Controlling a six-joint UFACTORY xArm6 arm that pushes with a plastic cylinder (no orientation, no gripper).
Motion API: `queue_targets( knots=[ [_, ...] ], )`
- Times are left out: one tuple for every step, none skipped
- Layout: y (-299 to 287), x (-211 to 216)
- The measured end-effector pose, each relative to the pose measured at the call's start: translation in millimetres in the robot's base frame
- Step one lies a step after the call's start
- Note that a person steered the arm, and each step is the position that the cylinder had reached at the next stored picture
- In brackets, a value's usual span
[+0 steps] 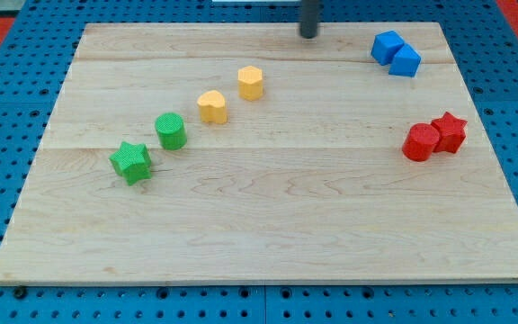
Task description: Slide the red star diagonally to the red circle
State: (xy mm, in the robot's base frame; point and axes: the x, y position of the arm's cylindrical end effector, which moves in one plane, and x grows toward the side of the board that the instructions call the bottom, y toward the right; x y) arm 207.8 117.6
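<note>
The red star (450, 131) sits near the view's right edge of the wooden board (268, 225). The red circle (419, 143) is right beside it, to its lower left, and the two look to be touching. My tip (308, 34) is at the view's top centre, near the board's far edge. It is far from both red blocks, well up and to the left of them, and touches no block.
Two blue blocks (396, 53) sit together at the top right. A yellow hexagon (251, 82) and a yellow heart-like block (212, 106) lie left of centre. A green circle (170, 131) and green star (131, 163) continue that diagonal row down-left.
</note>
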Motion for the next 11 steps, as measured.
queue_targets(
  knots=[
    [73.4,-10.3],
    [82.2,-12.8],
    [82.2,-12.8],
    [99.3,1.9],
    [116.5,37.5],
    [106.7,95.0],
    [82.3,144.2],
    [64.9,203.6],
    [80.8,219.3],
    [112.6,157.5],
    [110.5,71.9]
  ],
)
